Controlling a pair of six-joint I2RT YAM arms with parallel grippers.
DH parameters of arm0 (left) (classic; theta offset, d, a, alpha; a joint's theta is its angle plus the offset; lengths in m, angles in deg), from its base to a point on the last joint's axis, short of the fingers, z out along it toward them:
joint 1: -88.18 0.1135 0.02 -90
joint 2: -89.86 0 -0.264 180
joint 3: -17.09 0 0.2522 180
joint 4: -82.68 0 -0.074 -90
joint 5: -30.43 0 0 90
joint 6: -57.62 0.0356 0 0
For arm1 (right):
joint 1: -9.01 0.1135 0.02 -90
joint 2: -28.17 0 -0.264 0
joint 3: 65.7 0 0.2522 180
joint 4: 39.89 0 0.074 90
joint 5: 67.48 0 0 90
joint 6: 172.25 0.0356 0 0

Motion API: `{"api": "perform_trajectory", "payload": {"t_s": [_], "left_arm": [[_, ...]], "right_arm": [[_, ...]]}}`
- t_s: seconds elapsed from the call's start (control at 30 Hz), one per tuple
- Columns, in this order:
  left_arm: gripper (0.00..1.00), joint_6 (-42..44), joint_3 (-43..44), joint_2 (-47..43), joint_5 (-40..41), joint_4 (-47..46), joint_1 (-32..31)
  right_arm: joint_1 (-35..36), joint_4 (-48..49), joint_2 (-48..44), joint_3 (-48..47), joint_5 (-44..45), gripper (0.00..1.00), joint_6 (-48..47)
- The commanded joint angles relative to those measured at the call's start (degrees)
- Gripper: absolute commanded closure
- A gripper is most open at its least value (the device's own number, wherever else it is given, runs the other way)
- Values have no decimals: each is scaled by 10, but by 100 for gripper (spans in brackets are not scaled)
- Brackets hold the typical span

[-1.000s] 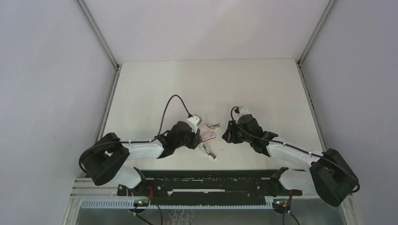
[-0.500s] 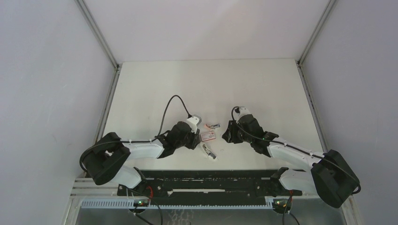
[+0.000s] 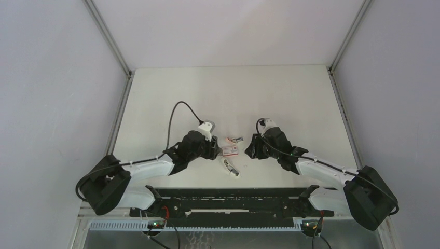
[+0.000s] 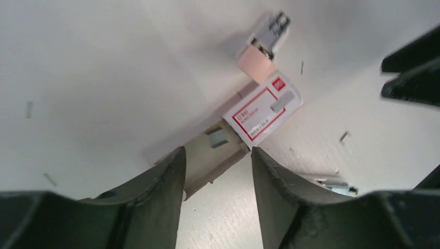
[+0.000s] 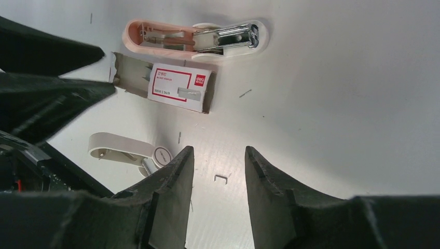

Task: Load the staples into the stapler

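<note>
1. The left arm point(image 3: 150, 167) and the right arm point(image 3: 321, 171) are built of smooth white shell links joined by bulky black joint housings.
2. A thin black cable point(image 3: 174, 122) arcs off the left wrist and runs along the link, pinned by small white clips. A shorter one curls at the right wrist.
3. A small pale camera block point(image 3: 206, 126) caps each wrist.
4. The left pincer point(image 4: 215, 161) has two dark, matte, wedge-shaped fingers point(image 4: 161, 197) with rough moulded edges. The right pincer point(image 5: 217, 153) matches it.
5. The black base rail point(image 3: 228, 199) shows tiny green and red lights near its ends.
</note>
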Motion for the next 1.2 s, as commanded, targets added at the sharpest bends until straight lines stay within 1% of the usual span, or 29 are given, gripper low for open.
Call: {"api": "perform_trajectory", "payload": {"t_s": [0.0, 0.1, 0.23, 0.33, 0.37, 0.47, 0.53, 0.7, 0.97, 1.17], "left_arm": [[41, -66, -20, -79, 11, 9, 35], [32, -121, -45, -131, 4, 35, 61], [28, -188, -82, -186, -35, 55, 107], [27, -219, -96, -194, -81, 58, 129], [27, -222, -95, -189, -93, 60, 133], [34, -222, -94, -167, -115, 41, 137], [37, -222, -91, -143, -124, 28, 141], [37, -215, -73, -76, -152, 0, 152], [36, -209, -45, 18, -188, -53, 154], [39, -215, -20, 69, -218, -108, 159]], "right_arm": [[10, 44, 18, -19, -16, 59, -20], [41, 36, 36, -55, -12, 58, -68], [74, 13, 67, -113, 0, 58, -131], [84, -8, 98, -159, -5, 59, -161], [89, -16, 109, -175, -3, 60, -171], [100, -38, 139, -215, -3, 62, -198], [106, -49, 157, -241, -6, 63, -209], [113, -60, 185, -271, -12, 64, -213], [113, -64, 196, -286, -30, 64, -215], [106, -83, 199, -300, -37, 64, -230]]}}
